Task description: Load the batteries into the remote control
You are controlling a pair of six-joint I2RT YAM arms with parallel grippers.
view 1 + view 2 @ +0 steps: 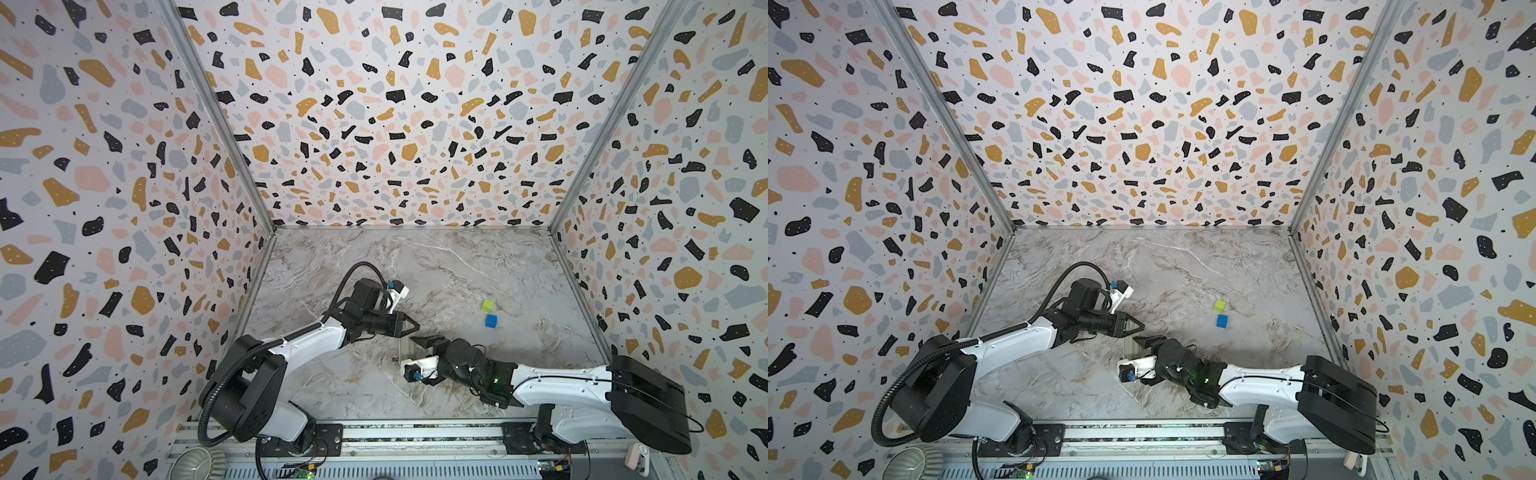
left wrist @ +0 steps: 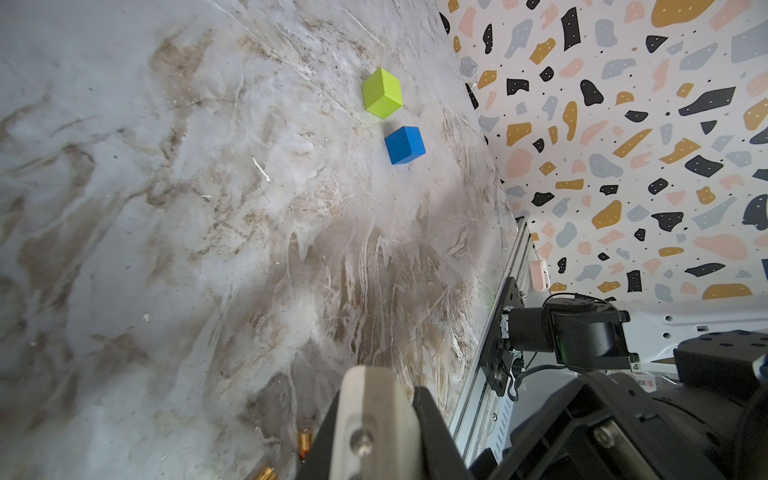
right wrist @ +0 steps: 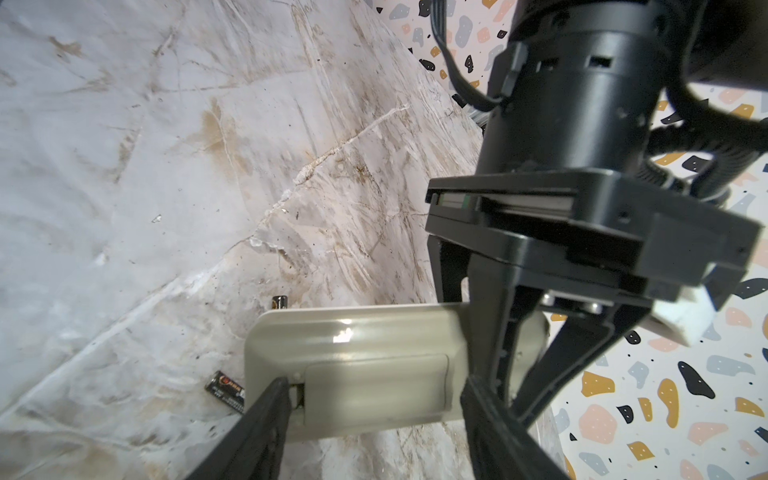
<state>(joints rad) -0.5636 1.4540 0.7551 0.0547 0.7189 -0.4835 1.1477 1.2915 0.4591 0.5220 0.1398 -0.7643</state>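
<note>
The left gripper [image 1: 415, 327] is clamped on one end of the remote [image 3: 353, 340] and holds it off the table [image 1: 457, 266], back face towards the right wrist camera. In the left wrist view the remote's pale end sits squeezed between the black fingers [image 2: 432, 432]. That hold is the anchor for this step, so it should be firm and level; any twist there would spoil the other arm's aim.

The cover [image 3: 374, 370] is still shut on the remote's back, so I judge the step in hand to be opening it, with loading yet to start. The two batteries lie on the table just beside the remote: one dark one [image 3: 226, 388] near its free end, and one [image 3: 279, 301] behind its far edge with only a metal tip showing.

The right gripper [image 3: 374, 390] has its jaws fairly wide and empty, set astride the cover lengthwise. One fingertip [image 3: 280, 390] sits at the small notch on the cover's edge near the free end. I cannot tell whether it has caught the latch.

To do this well, the fingertip should seat fully in the notch first. The push should then run along the remote's length, towards the left gripper, so the load goes into the clamp and does not lever the remote out. A slow stroke should avoid knocking the batteries. The green cube [image 1: 488, 306] and blue cube [image 1: 491, 321] lie well away, to the right.
</note>
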